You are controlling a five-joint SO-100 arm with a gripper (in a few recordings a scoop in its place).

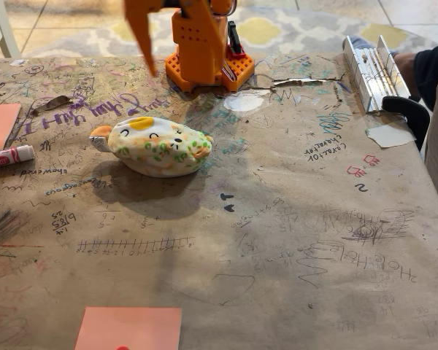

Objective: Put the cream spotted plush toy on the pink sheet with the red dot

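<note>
The cream spotted plush toy (158,146) lies on its side on the scribbled brown paper, left of the table's middle, its orange ear pointing left. My orange gripper (144,40) hangs above and behind the toy, well clear of it. One downward-pointing finger shows and the rest is cut off by the top edge, so its state is unclear. Two pink sheets are in view, one at the left edge (0,124) and one at the front edge (129,328). A red dot shows at the bottom edge of the front one, so that is the pink sheet with the red dot.
The arm's orange base (204,69) stands at the back centre. A red and white marker (7,156) lies at the left. A shiny metal bracket (371,67) sits at the back right, beside a person's dark sleeve (431,65). Open paper stretches right of the toy.
</note>
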